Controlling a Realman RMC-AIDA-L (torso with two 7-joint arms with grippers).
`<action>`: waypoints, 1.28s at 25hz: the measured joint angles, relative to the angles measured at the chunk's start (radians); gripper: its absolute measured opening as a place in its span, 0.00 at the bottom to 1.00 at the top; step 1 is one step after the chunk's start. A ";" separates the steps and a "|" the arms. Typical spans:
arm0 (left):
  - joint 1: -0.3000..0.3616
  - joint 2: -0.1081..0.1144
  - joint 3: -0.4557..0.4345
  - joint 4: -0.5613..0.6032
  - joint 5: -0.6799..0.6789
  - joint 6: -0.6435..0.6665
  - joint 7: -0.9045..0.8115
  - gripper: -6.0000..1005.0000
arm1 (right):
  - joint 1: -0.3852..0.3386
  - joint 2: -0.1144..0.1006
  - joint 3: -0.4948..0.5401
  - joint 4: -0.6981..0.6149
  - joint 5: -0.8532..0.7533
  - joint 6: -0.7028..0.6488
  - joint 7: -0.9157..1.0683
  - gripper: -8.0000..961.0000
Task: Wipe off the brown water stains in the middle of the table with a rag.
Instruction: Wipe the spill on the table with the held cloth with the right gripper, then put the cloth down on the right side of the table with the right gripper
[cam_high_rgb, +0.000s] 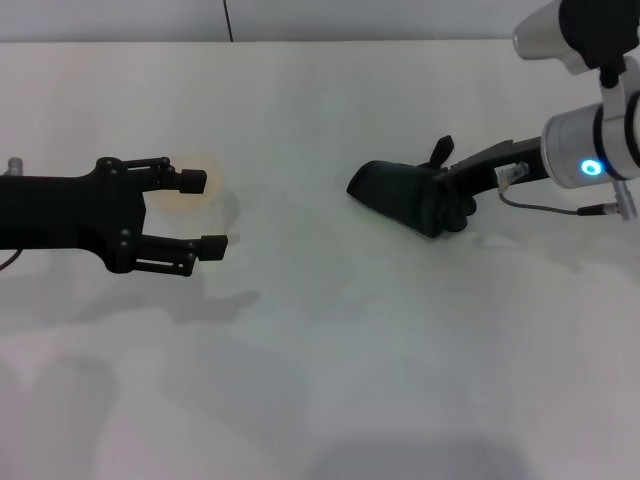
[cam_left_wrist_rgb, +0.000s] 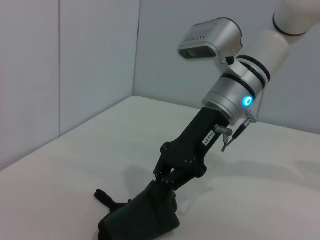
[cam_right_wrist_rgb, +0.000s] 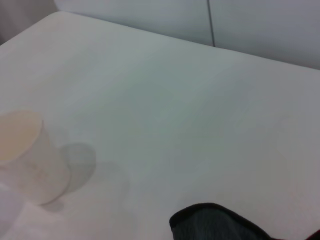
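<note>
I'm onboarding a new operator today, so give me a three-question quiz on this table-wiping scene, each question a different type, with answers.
1. True or false: the right gripper presses the rag down on the table.
2. Multiple choice: the left gripper has its jaws
A. shut on the rag
B. open, with nothing in them
C. shut on the cup
3. Fill in: in the right wrist view, the pale translucent thing standing away from the rag is a ____.

Key
1. True; the left wrist view shows it bearing on the cloth.
2. B
3. cup; no brown water stains show on the table in any view.
</note>
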 joint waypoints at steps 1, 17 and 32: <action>0.000 0.000 0.000 0.000 -0.001 0.000 0.000 0.89 | -0.004 0.000 0.003 -0.002 0.000 0.000 -0.001 0.09; 0.018 0.006 0.000 -0.002 -0.022 -0.003 0.000 0.89 | -0.084 -0.008 0.079 -0.064 -0.002 -0.041 -0.007 0.11; 0.033 0.008 0.000 -0.002 -0.052 -0.008 -0.001 0.89 | -0.202 -0.010 0.146 -0.177 -0.028 -0.129 -0.021 0.12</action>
